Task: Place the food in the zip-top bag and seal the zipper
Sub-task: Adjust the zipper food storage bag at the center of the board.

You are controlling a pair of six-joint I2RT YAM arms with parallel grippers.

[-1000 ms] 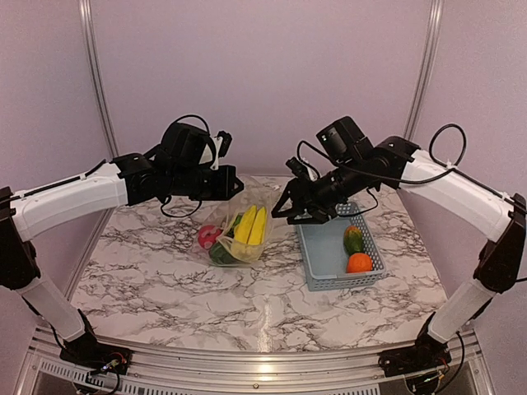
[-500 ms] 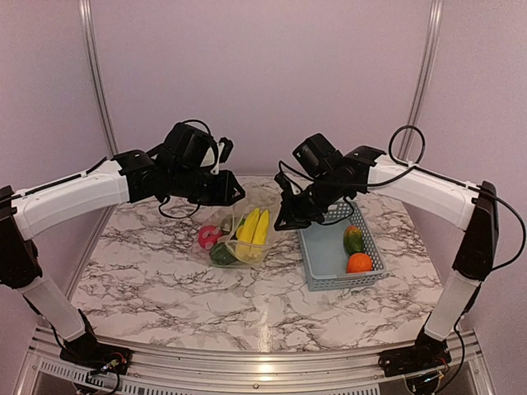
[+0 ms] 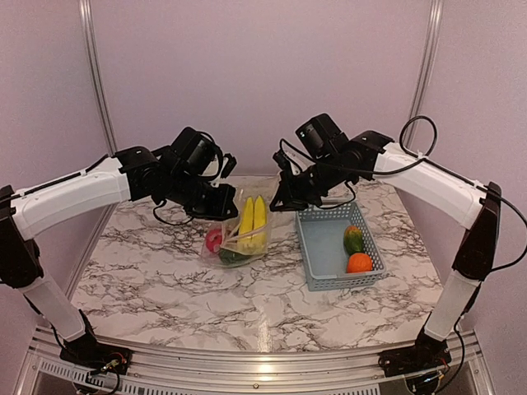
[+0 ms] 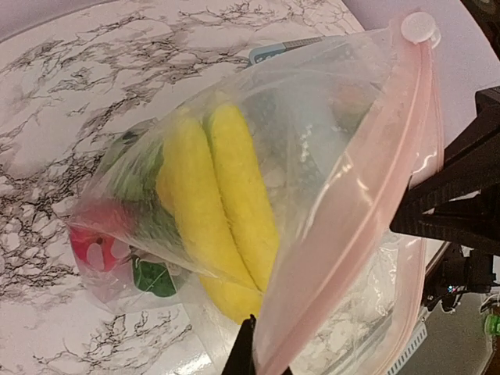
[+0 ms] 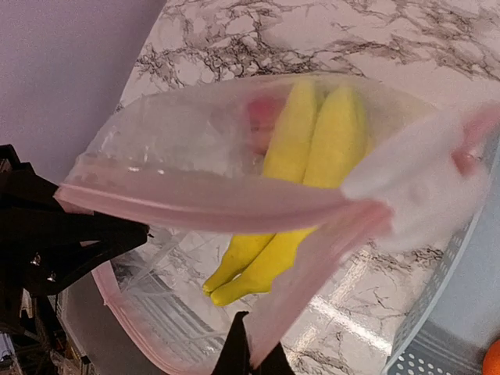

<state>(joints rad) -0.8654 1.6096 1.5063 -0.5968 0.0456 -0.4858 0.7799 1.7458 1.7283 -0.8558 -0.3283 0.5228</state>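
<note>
Left of basket (image 3: 317,247), zip-top bag (image 3: 239,247) hangs between both arms, mouth up, zipper (image 5: 211,205) running gripper to gripper. Inside, bananas (image 3: 253,220) stand long axis upright. Jaws: left gripper (image 3: 224,200) clamped on zipper's end away from basket, right gripper (image 3: 278,202) clamped on basket-side end. Wrist views show pink strips parted; top view adds orange (image 3: 359,262) in basket.
</note>
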